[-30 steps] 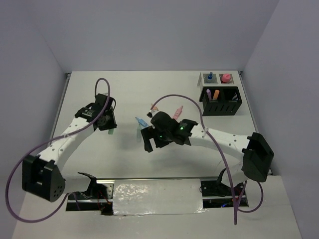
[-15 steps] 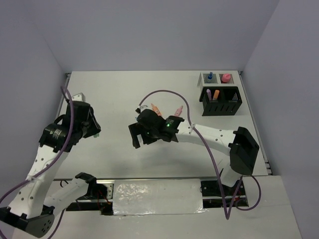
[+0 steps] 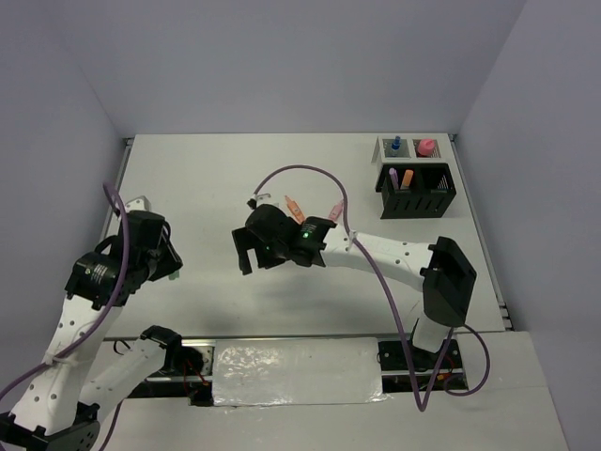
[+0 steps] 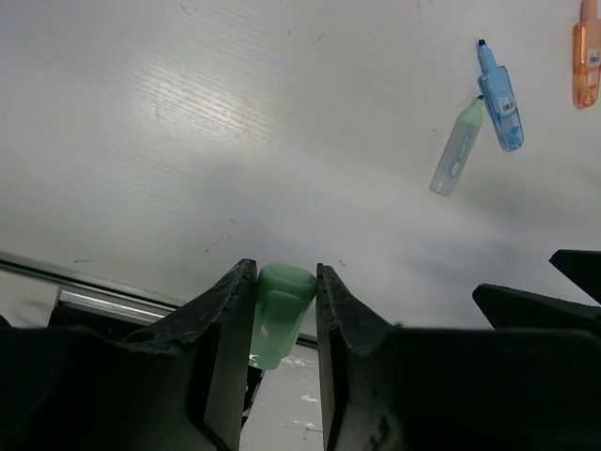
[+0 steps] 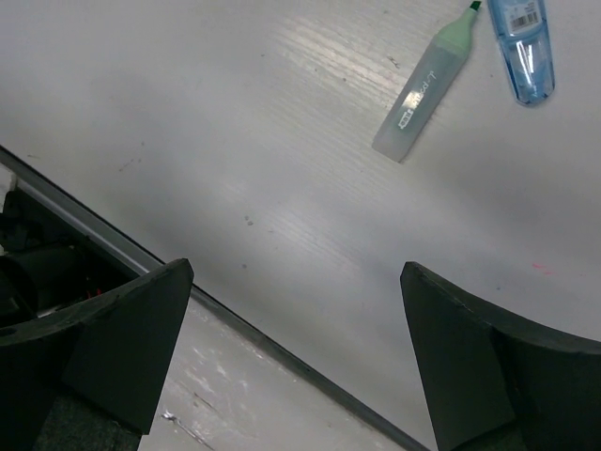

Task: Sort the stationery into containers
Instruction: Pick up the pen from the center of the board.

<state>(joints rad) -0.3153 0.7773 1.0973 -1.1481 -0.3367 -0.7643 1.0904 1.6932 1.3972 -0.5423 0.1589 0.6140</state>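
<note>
**deskbot_dan:** so what's the left gripper [image 4: 283,274] up to here?

**yam_lurker:** It's clamped on a mint-green marker [image 4: 278,315], one finger on each side of the cap end. From the top it's way out by the left edge of the table [image 3: 216,178], well apart from both containers.

**deskbot_dan:** and the right gripper [image 5: 293,272]?

**yam_lurker:** Jaws wide apart with nothing between them, hanging over the middle of the table. Its wrist cam shows a pale green marker [image 5: 422,87] and a blue marker [image 5: 526,36] lying flat just past it, tips close together. An orange marker [image 3: 294,209] and a pink marker [image 3: 334,210] lie just on the far side of that arm.

**deskbot_dan:** containers?

**yam_lurker:** They're in the far right corner. The black organiser [image 3: 418,203] has a purple marker [image 3: 392,177] and a second orange marker [image 3: 407,178] standing in its left compartment. I can't tell what's in the right one. The white mesh tray [image 3: 382,150] sits right behind it, with a blue-capped bottle [image 3: 396,144] in the left cell and a pink item [image 3: 426,147] in the right cell.
</note>
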